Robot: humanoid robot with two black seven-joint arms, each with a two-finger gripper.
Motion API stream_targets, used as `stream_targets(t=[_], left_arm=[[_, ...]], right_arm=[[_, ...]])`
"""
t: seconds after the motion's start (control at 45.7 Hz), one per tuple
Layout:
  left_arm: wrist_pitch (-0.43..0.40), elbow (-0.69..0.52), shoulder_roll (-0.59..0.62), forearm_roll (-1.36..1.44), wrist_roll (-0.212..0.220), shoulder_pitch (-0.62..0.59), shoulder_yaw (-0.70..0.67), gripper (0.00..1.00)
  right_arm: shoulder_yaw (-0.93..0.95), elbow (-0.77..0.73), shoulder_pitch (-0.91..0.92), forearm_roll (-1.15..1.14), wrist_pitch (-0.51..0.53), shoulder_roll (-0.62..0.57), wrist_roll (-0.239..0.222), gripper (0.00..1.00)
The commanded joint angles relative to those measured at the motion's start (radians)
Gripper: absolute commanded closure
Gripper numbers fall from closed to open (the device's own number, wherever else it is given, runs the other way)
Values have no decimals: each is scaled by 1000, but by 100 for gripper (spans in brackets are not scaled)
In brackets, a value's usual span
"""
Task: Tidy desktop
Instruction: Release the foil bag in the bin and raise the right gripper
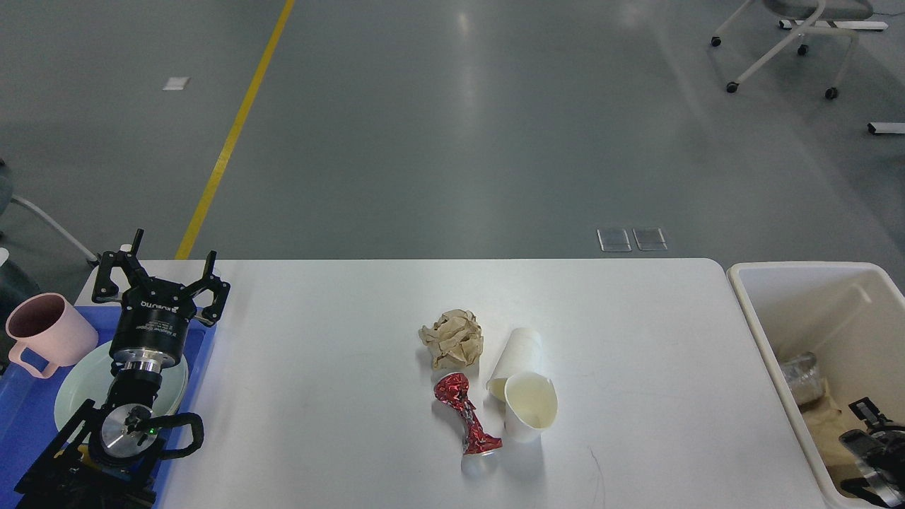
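Desktop [339, 396]: white, rounded far corners, spanning most of the lower view; its near edge is cut off by the bottom of the view. Four items cluster close together at centre: a crumpled brown paper ball [453, 338], a crushed red can [467, 419] just in front of it, and two white paper cups, one lying on its side [517, 357], the other [530, 406] with its mouth toward the camera and touching the first. The wide stretches of tabletop to left and right of this cluster are bare.

At the left edge, a blue tray [28, 417] carries a pale green plate [78, 385] and a pink mug [44, 338]; the tray is partly cut off and the plate is largely covered by the left arm. The left gripper [161, 271] stands above the tray's far corner, fingers spread apart and holding nothing.

Beside the desktop's right edge sits a cream-white bin [778, 283], cropped by the frame. A crumpled foil piece [800, 367] and brown paper [824, 423] lie inside. The right gripper [871, 442] is low in the bin, dark and partly out of view; whether its fingers are apart or together cannot be made out.
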Motion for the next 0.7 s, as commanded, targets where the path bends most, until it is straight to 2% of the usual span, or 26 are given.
stream_targets(t=[0.0,0.131,0.306,0.416,0.547,0.678], left_arm=[[0,0,0,0,0,0,0,3],[0,0,0,0,0,0,0,3],[0,0,0,0,0,0,0,4],[0,0,0,0,0,0,0,4],[0,0,0,0,2,0,0,4],[0,0,0,0,2,-2,0,3]], right_arm=[[1,8,14,-36,12,-7,-2,0],[-5,77,97,-114,58,-42,-5,0],[-37,249,244,-304,216,-177,-43,0],[-66,334,344,-410,296,-229,-48,0],[-183,487,548,-476,420,-298,-52,0],[-400,649,843,-472,567,-305,-52,0]])
